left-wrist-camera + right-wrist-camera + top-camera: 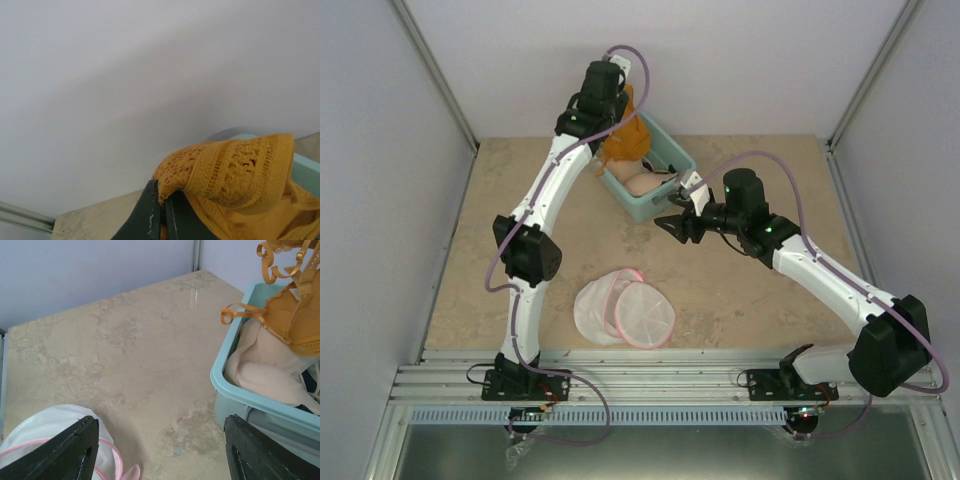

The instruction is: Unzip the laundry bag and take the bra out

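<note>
Left gripper point(163, 196) pinches the mustard bra point(235, 170), dangling it over the teal bin point(220, 385), likely to drop it there. Right gripper point(160, 437) hangs wide open, empty, just beside it.

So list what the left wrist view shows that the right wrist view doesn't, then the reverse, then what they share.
Left wrist only: the left gripper shut on the lace edge of the orange bra, with a bare wall behind. Right wrist only: the right gripper open, the laundry bag at lower left, and a beige garment in the bin. Both: the bra, part of the bin's rim, and some table.
</note>
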You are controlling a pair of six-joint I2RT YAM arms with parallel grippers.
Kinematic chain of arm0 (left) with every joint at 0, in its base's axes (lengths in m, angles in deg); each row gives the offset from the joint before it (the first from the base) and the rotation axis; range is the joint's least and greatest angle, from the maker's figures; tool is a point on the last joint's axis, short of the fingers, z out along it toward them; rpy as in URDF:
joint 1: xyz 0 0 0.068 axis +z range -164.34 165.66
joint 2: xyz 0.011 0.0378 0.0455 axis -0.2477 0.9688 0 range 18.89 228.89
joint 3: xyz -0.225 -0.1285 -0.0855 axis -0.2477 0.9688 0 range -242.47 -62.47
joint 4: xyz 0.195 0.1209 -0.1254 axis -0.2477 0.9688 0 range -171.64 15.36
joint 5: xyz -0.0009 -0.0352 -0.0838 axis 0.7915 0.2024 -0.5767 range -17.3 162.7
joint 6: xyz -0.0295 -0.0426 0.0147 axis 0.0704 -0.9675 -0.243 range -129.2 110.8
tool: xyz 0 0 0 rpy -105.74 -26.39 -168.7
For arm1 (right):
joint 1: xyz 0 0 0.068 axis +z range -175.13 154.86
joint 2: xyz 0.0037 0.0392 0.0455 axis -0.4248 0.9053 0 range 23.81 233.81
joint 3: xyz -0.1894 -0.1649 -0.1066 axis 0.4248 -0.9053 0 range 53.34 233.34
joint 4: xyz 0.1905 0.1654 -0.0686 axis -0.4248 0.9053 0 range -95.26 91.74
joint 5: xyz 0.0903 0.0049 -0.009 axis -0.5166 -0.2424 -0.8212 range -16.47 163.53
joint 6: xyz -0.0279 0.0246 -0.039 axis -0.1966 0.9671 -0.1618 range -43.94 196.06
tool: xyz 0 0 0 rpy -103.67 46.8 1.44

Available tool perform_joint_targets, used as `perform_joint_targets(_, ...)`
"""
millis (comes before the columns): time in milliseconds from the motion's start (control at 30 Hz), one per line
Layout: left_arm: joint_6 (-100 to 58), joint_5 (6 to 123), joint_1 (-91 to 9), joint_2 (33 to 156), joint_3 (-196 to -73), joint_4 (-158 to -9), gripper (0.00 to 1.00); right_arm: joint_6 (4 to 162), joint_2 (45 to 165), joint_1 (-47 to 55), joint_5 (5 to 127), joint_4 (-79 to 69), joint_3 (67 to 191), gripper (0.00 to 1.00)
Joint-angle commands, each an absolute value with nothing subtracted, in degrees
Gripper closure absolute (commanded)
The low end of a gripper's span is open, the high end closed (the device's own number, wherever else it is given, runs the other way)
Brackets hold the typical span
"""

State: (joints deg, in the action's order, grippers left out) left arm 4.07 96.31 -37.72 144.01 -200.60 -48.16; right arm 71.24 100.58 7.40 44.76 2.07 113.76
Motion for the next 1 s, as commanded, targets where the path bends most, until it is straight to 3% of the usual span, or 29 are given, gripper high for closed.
perform_joint_targets(0,8.8,102.89,-37.99,146.12,-203.91,-55.71,1.0,71.77,100.2,6.88,45.62,1.51,112.35,0.32)
perform_joint_targets(267,13.19,107.1,-37.99,150.91,-205.16,-61.0,1.0,71.88,100.6,6.62,45.17,1.66,111.42,0.32)
perform_joint_targets(967,0.81,98.16,-44.39,142.54,-181.07,-49.14,1.0,72.78,97.46,6.09,45.1,0.46,107.17,0.32)
